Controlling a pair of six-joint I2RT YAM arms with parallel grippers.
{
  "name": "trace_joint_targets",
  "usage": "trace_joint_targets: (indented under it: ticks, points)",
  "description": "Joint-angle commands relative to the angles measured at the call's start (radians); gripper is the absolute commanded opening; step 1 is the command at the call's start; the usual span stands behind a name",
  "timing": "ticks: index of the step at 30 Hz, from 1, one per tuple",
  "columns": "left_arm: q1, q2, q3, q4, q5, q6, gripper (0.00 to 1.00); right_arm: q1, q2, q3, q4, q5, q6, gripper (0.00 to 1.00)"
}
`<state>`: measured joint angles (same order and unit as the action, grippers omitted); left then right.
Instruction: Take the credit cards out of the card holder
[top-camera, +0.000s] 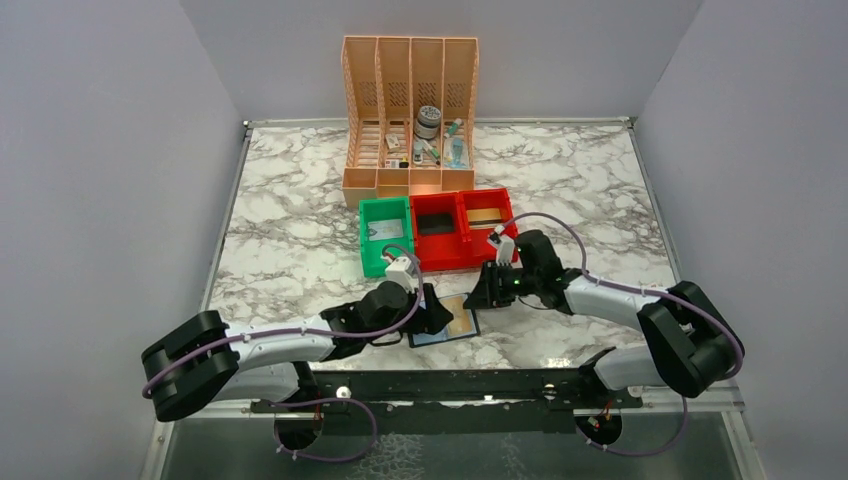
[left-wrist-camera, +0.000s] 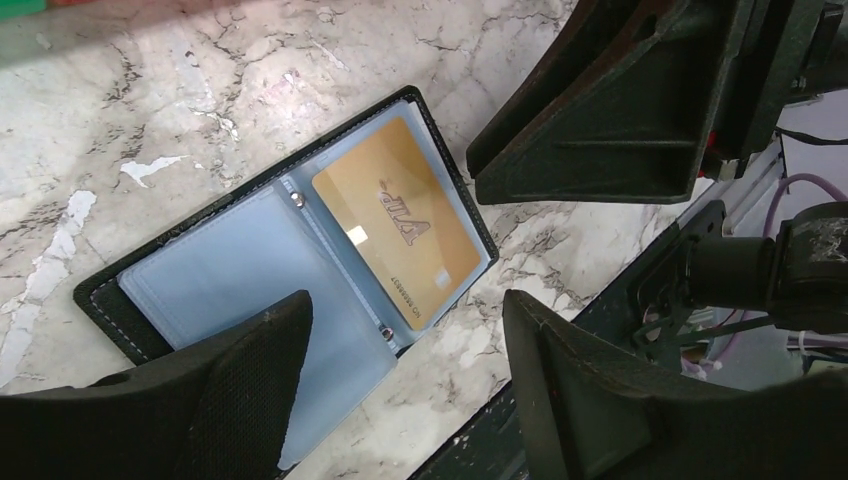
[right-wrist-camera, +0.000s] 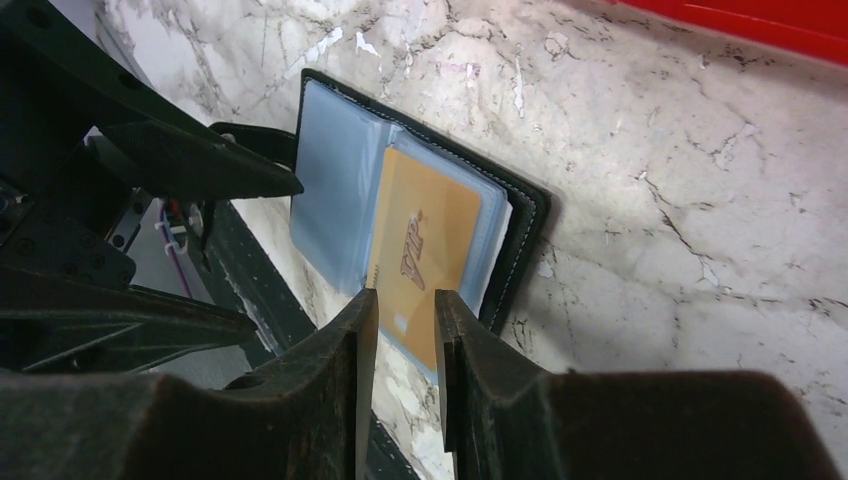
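The black card holder (top-camera: 450, 330) lies open on the marble near the front edge, its pale blue sleeves (left-wrist-camera: 215, 265) facing up. A tan credit card (left-wrist-camera: 400, 225) sits in one sleeve; no other card shows in the holder. My left gripper (left-wrist-camera: 405, 305) hovers open and wide over the holder's near corner, with one finger (left-wrist-camera: 250, 390) above the empty blue page. From the other side, my right gripper (right-wrist-camera: 405, 300) stands just over the tan card's (right-wrist-camera: 425, 235) end. Its jaws are narrowed to a slim gap, and nothing shows pinched between them.
A green bin (top-camera: 385, 232) and two red bins (top-camera: 437, 228) stand just behind the holder, each with a flat card-like item inside. A peach organiser (top-camera: 410, 110) with small items stands at the back. The black mounting rail (top-camera: 450, 385) runs along the front edge.
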<state>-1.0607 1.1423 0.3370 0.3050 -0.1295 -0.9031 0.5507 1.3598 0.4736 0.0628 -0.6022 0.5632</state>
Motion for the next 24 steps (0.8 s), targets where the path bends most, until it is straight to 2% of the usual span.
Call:
trace_joint_targets:
  ticks: [1,11,14,24]
  points:
    - [0.001,0.029,0.025,0.071,0.037,-0.029,0.7,0.009,0.032,0.024,0.058,-0.053,-0.006,0.27]
    - [0.001,0.12,0.036,0.095,0.046,-0.064,0.57,0.011,0.138,0.033,0.073,-0.027,-0.006,0.21]
    - [0.001,0.143,0.045,0.099,0.054,-0.07,0.51,0.011,0.171,0.021,0.084,-0.028,0.0,0.15]
    - [0.001,0.186,0.028,0.116,0.028,-0.161,0.39,0.011,0.166,-0.03,0.096,0.005,0.013,0.15]
